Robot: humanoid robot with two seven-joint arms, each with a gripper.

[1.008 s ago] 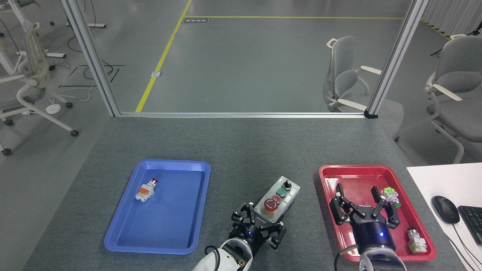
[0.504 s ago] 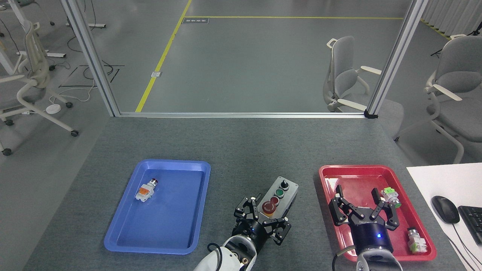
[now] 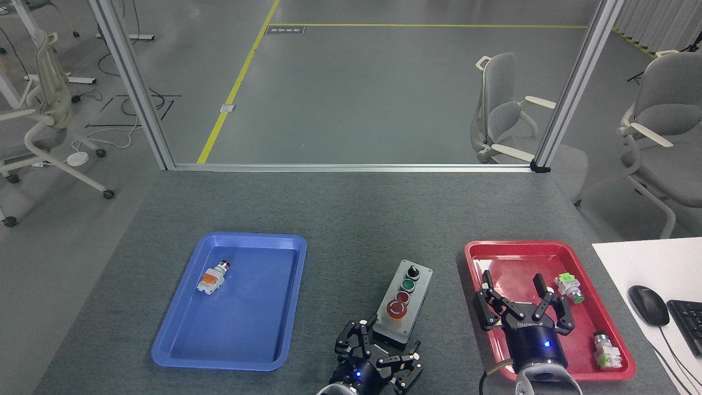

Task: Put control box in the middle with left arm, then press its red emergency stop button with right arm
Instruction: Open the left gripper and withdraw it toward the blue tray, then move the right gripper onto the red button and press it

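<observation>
Where the grey felt table (image 3: 351, 219) spreads from the aluminium frame rail (image 3: 351, 167) down to the bottom edge of the view, most of its far half lies bare, with open surface between the two trays and up to the rail. The blue tray (image 3: 164, 345) sits left of centre, its right rim well apart from the control box. It holds one small orange-and-white push-button part (image 3: 211, 278) near its upper left corner. The red tray (image 3: 477, 258) sits to the right, its right rim near a white desk (image 3: 647, 263) carrying a mouse (image 3: 648, 305) and a keyboard corner (image 3: 688, 323).

The control box (image 3: 402, 296) lies flat on the table in the strip between the trays, nearer the red one, with bare felt on both long sides and beyond its far end. Its long axis runs away from the robot, tilted slightly right, with the red emergency stop button (image 3: 396, 309) at the near end.

The left arm (image 3: 378, 351) sits at the bottom edge just behind the box's near end, fingers spread to either side of that end and released, not clamped on it. The right arm (image 3: 521, 299) hangs over the red tray with fingers splayed wide and empty, near a green-capped part (image 3: 569, 288); another small part (image 3: 606, 351) lies by the tray's lower right rim.
</observation>
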